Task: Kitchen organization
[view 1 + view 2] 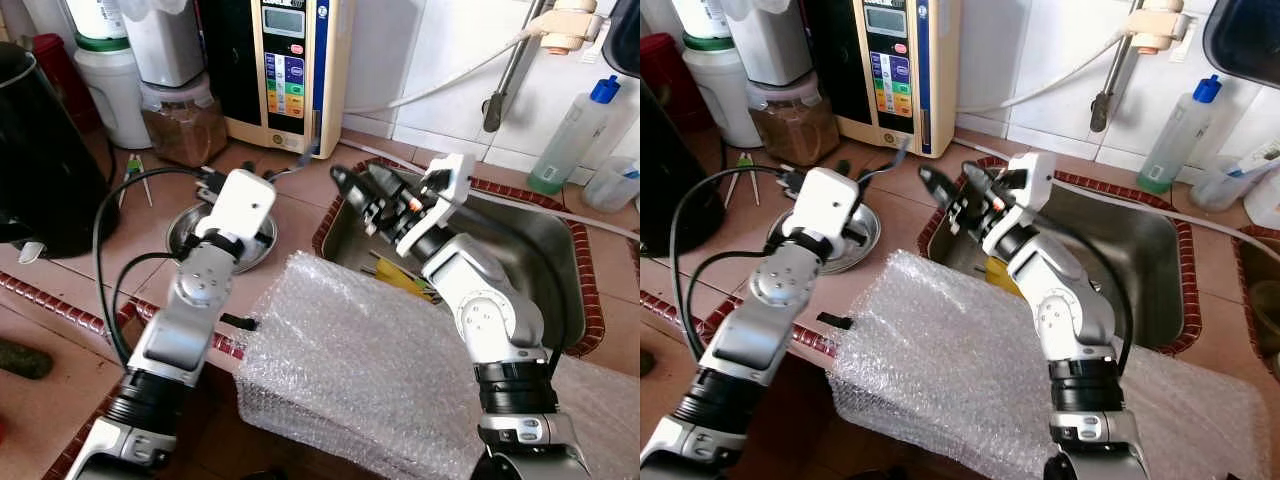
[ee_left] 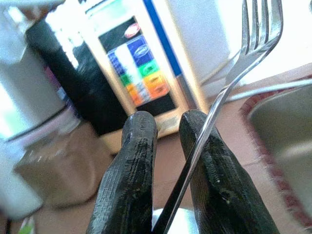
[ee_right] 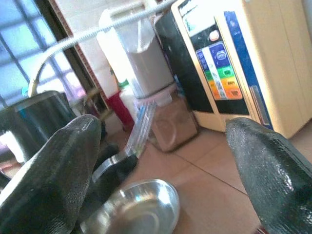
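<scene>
Left wrist view showed the left gripper (image 2: 168, 131) pinching a fork (image 2: 229, 78), tines toward twelve o'clock, above the steel dish (image 1: 190, 232). The right gripper (image 3: 161, 146) hovered spread, empty. Lowering the fork slowly should prevent slipping.

steel dish (image 1: 190, 232) left of sink (image 1: 560, 265) | bubble wrap (image 1: 360, 370) before sink

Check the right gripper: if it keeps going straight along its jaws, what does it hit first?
Likely the left gripper with its fork, low in the line above the steel dish. Past them stands the jar. The right gripper is open over the sink edge; depth is uncertain.
</scene>
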You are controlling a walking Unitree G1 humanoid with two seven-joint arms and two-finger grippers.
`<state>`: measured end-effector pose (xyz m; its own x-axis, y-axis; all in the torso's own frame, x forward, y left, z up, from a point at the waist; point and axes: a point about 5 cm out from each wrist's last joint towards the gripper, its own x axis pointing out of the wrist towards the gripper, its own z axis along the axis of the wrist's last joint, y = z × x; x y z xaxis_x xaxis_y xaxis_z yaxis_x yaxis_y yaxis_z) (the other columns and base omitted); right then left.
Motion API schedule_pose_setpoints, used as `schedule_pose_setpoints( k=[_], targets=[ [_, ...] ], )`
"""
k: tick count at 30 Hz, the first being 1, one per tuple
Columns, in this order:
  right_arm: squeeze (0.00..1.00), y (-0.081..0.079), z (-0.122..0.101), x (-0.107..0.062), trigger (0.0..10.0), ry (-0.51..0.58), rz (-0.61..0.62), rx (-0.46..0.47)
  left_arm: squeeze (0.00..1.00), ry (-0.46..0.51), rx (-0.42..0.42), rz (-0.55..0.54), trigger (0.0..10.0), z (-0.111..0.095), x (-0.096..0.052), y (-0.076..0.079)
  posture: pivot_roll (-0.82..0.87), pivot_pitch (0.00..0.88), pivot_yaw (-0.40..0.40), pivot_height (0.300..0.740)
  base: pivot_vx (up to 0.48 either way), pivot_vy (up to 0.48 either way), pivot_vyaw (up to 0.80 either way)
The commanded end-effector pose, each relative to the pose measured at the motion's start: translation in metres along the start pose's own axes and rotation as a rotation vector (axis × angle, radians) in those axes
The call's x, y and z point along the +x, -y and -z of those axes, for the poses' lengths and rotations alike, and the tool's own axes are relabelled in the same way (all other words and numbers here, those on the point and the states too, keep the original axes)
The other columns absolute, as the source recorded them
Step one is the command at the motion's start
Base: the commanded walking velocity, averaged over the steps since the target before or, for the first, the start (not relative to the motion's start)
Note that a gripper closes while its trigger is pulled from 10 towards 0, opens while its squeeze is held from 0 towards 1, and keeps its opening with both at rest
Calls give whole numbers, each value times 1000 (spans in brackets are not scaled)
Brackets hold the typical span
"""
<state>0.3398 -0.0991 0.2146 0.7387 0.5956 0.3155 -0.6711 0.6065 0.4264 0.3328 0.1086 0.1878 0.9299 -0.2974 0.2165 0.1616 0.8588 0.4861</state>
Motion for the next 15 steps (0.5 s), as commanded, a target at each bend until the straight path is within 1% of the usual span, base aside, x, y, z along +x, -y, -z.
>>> schedule_pose_setpoints(
  k=[1, 2, 4, 5, 6, 8, 9, 10, 11, 12, 13, 14, 15],
  targets=[
    [0, 2, -3, 1, 10000, 12, 24, 57, 0, 66, 26, 10, 3647, -8, 3, 8, -13, 31, -28, 740, 0, 0, 0],
    [0, 2, -3, 1, 10000, 12, 24, 57, 0, 66, 26, 10, 3647, -8, 3, 8, -13, 31, -28, 740, 0, 0, 0],
    [0, 3, -4, 2, 10000, 26, 44, 112, 0, 92, 30, 14, 3216, -9, 3, 13, -14, 32, -29, 740, 0, 0, 0],
    [0, 3, -5, 2, 10000, 32, 48, 132, 0, 96, 38, 23, 3216, -9, 4, 15, -14, 32, -29, 740, 0, 0, 0],
    [0, 3, -5, 3, 10000, 36, 49, 151, 0, 101, 51, 35, 3490, -8, 4, 18, -18, 31, -29, 740, 0, 0, 0],
    [0, 3, -5, 2, 10000, 32, 48, 154, 0, 103, 56, 39, 3569, -8, 4, 20, -19, 33, -27, 740, 0, 0, 0],
    [0, 2, -5, 2, 10000, 29, 48, 157, 0, 106, 57, 39, 3843, -7, 4, 21, -20, 32, -28, 740, 0, 0, 0],
    [0, 2, -4, 3, 10000, 21, 50, 161, 0, 113, 64, 48, 4627, -8, 5, 25, -22, 34, -29, 740, 0, 0, 0],
    [0, 2, -4, 3, 10000, 17, 53, 161, 0, 119, 66, 51, 4902, -8, 5, 26, -22, 34, -29, 740, 0, 0, 0],
    [0, 2, -4, 3, 10000, 15, 56, 162, 0, 123, 68, 53, 4902, -8, 5, 27, -22, 34, -29, 740, 0, 0, 0],
    [0, 2, -3, 3, 10000, 12, 59, 163, 0, 126, 68, 54, 5843, -8, 5, 28, -23, 35, -28, 740, 0, 0, 0],
    [0, 2, -1, 4, 6431, -8, 74, 148, 0, 133, 67, 59, 9529, -10, 5, 30, -20, 37, -30, 740, 0, 0, 0],
    [0, 2, 0, 6, 3647, -28, 88, 123, 0, 139, 61, 62, 10000, -10, 5, 32, -19, 37, -30, 740, 0, 0, 0]
  ],
)
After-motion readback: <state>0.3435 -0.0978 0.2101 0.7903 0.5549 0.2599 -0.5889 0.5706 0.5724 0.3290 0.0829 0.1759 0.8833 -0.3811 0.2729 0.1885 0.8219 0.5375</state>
